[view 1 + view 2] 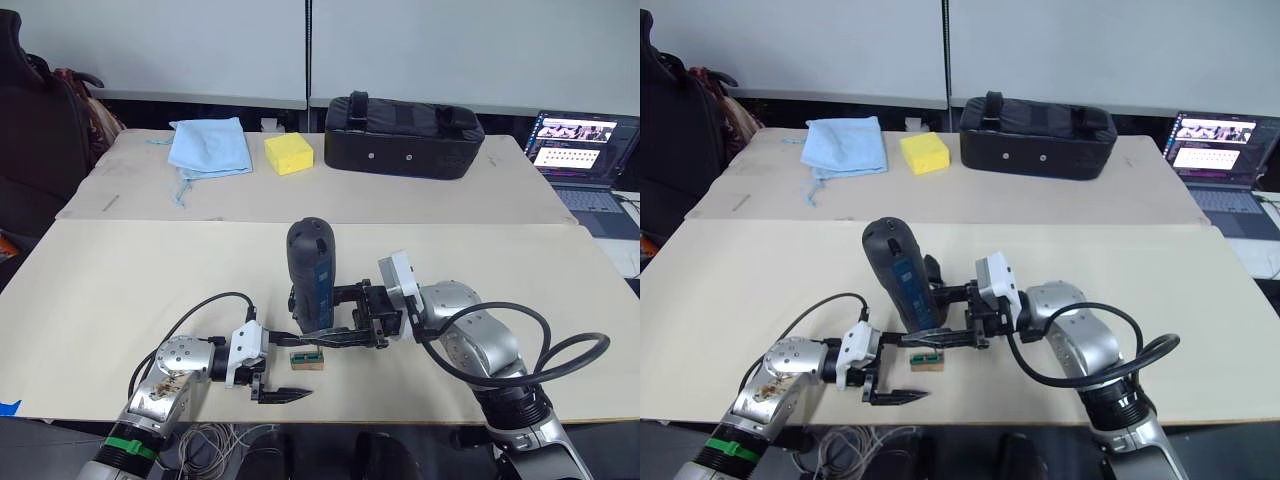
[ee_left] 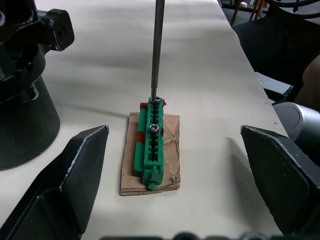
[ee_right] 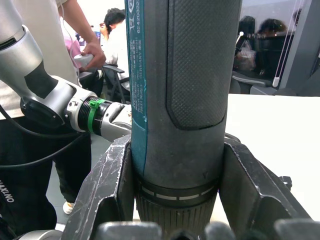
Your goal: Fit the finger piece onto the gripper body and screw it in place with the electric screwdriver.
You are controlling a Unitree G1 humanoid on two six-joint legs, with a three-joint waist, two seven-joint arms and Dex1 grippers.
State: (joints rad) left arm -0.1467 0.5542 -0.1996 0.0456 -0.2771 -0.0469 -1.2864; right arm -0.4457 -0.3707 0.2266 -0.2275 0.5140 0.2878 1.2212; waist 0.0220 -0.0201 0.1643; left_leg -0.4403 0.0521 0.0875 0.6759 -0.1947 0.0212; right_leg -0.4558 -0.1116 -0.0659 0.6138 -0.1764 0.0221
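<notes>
My right gripper [image 1: 322,312] is shut on the electric screwdriver [image 1: 312,275], a thick dark blue-black tool held upright over the table's front middle. Its thin metal bit [image 2: 157,50] comes straight down onto a screw at the far end of a small green-topped block [image 2: 152,145] lying on a scrap of cardboard [image 2: 170,150]. My left gripper [image 1: 298,366] is open, one finger on each side of that block and touching nothing. A black drum-like part [image 2: 20,115], perhaps the gripper body, stands beside the block, mostly hidden behind the screwdriver. The finger piece is out of view.
On the far table lie a blue cloth [image 1: 208,146], a yellow sponge [image 1: 288,153] and a long black bag [image 1: 403,135]. A laptop [image 1: 585,145] is open at the far right. The block sits close to the table's front edge. People [image 3: 117,40] are in the background.
</notes>
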